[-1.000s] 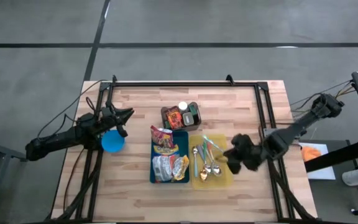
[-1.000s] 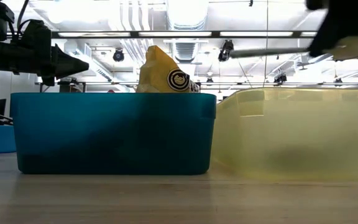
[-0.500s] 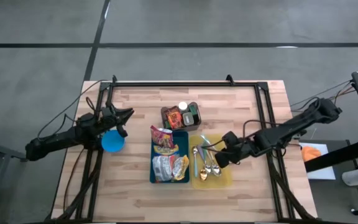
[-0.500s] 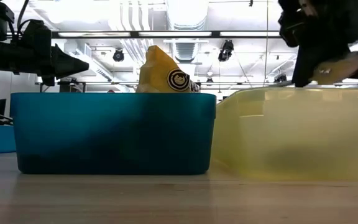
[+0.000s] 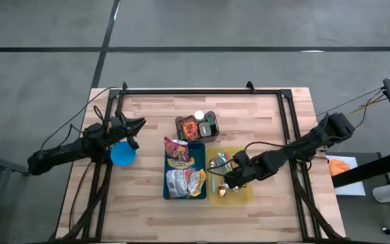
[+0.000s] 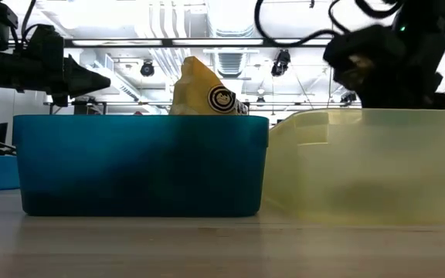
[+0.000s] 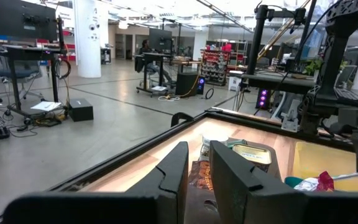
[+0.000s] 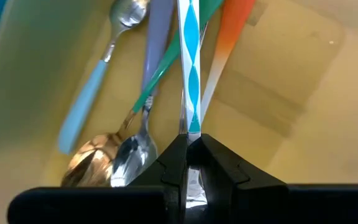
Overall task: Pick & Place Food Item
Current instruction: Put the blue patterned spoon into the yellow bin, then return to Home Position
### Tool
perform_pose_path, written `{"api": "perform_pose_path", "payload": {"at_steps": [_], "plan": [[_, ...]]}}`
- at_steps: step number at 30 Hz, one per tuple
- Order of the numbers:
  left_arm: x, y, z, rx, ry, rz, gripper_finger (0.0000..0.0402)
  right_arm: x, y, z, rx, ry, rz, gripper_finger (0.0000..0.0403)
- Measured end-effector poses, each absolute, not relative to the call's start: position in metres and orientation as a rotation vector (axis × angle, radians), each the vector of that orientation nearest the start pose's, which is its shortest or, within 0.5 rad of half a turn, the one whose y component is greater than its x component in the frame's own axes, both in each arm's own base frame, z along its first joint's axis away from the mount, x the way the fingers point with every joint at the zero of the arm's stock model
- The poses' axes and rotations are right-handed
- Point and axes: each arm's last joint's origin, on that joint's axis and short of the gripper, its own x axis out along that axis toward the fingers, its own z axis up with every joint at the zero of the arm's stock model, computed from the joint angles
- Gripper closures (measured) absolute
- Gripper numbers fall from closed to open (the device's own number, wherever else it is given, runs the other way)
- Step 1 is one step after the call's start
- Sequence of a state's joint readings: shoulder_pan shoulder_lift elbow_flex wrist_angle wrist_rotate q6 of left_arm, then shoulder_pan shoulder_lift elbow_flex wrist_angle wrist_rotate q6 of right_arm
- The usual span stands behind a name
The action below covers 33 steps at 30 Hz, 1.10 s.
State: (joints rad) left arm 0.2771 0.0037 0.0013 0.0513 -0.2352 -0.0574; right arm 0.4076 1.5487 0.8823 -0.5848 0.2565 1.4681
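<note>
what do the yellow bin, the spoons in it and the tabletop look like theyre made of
Yellow bin: looks like translucent plastic, since light shows through its wall. Spoons: bowls look like polished metal, some silvery, one golden; some handles seem coloured plastic. Tabletop: pale wood planks with visible seams, probably sealed butcher block.

Spoon bowls (image 5: 226,187) under right gripper (image 5: 226,181)

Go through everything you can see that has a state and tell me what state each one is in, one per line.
Right gripper: shut on the striped utensil, low over the yellow bin.
Striped utensil: pinched at one end.
Left gripper: nearly shut, empty, above the blue bowl.
Blue bowl: upright.
Blue bin: holds snack packets.
Yellow bin: holds spoons.
Caddy: filled.
</note>
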Motion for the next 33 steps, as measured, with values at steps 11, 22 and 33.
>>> {"api": "perform_pose_path", "payload": {"at_steps": [11, 22, 33], "plan": [[0.091, 0.033, 0.169, -0.055, -0.064, 0.511, 0.0334, 0.265, 0.098, 0.159, 0.906, 1.001, -0.781, 0.0371], [0.092, 0.033, 0.168, -0.055, -0.057, 0.511, 0.0334, 0.265, 0.096, 0.157, 0.940, 0.980, -0.789, 0.0335], [0.092, 0.033, 0.168, -0.055, -0.057, 0.511, 0.0334, 0.265, 0.096, 0.157, 0.933, 0.981, -0.780, 0.0296]]}}
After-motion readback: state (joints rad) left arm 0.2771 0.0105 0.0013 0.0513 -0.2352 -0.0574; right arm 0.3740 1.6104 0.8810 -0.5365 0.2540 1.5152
